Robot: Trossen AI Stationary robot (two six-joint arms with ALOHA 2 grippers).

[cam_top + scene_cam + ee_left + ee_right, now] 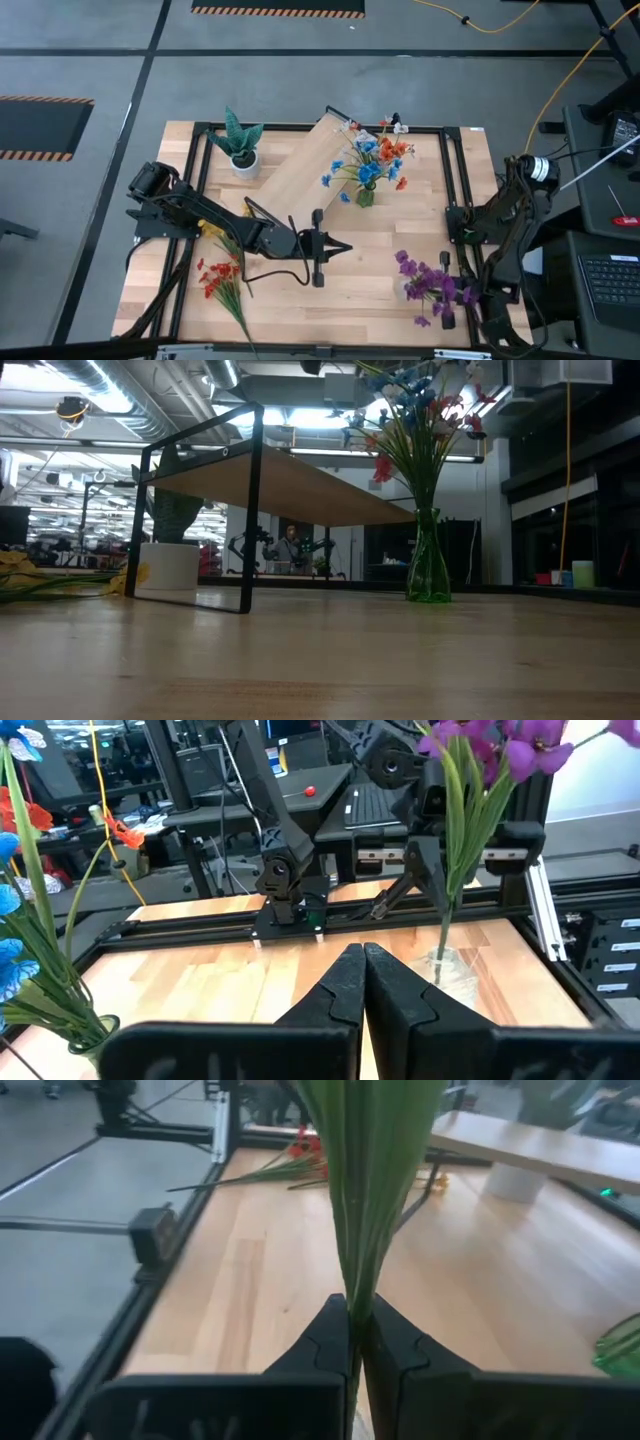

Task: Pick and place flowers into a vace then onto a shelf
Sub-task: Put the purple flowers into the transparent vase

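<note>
The right gripper (357, 1342) is clamped on the green stems of the purple-blossomed sprig (430, 280), well apart from the narrow green translucent vase (365, 195). Stems may slip or snag the bouquet already there. The left gripper (345, 248), closed and empty, waits nearer the vase.

Two vases (365, 196), one shelf (305, 165), one potted plant (240, 145)

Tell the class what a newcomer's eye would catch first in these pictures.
The green vase crammed with blue, orange and red flowers stands mid-table beside the slanted shelf. Near the table's right front corner, the right gripper is shut on purple flower stems.
</note>
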